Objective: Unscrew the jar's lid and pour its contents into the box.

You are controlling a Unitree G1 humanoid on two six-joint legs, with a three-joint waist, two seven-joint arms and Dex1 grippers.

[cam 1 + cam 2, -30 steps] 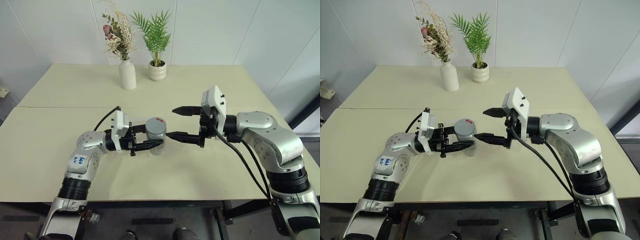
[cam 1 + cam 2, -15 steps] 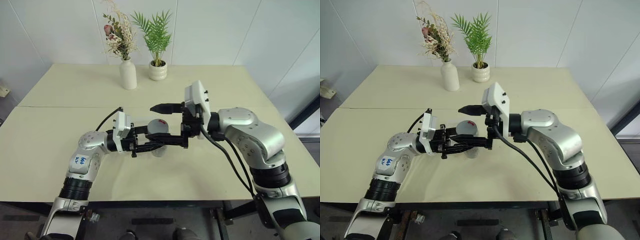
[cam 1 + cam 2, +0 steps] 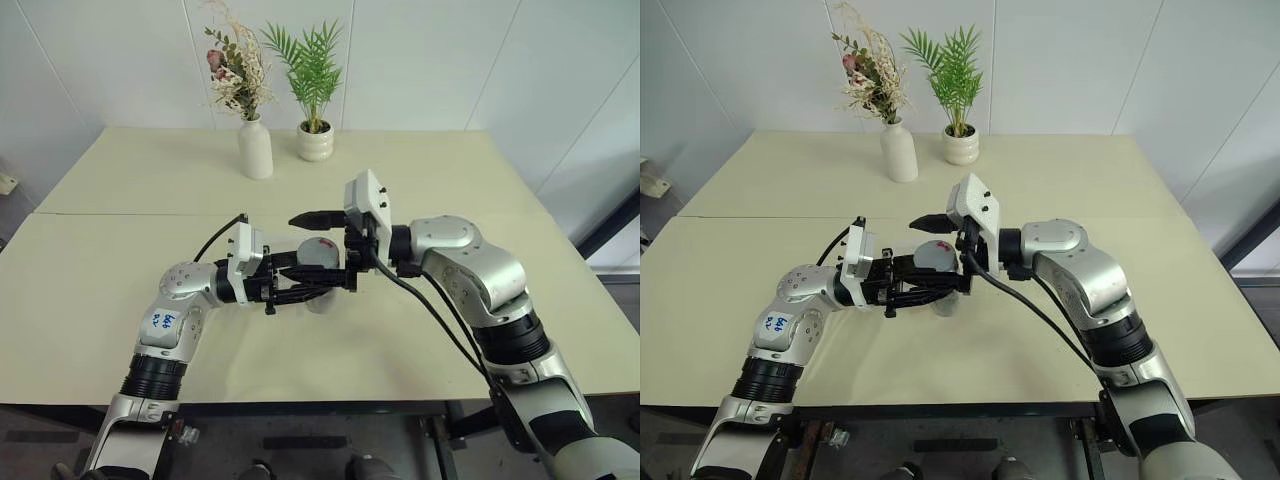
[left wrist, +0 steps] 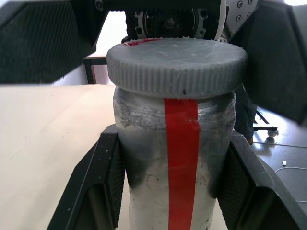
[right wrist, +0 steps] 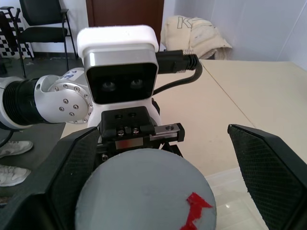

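The jar (image 4: 182,182) is a silver cylinder with a red stripe, held upright just above the table's middle. My left gripper (image 3: 303,282) is shut on its body, one finger (image 4: 112,177) on each side. The grey ribbed lid (image 3: 318,249) with a red mark sits on top of the jar. My right gripper (image 3: 318,251) reaches in from the right and stands open, its fingers (image 5: 72,177) straddling the lid (image 5: 146,191) without touching it. The contents are hidden inside the jar. The box is partly in view.
A white vase with dried flowers (image 3: 254,148) and a white pot with a green plant (image 3: 315,141) stand at the back of the cream table (image 3: 120,300). A seam runs across the tabletop behind the arms.
My right gripper has swung left from beside the jar until its open fingers straddle the lid. The left gripper and the jar have stayed put.
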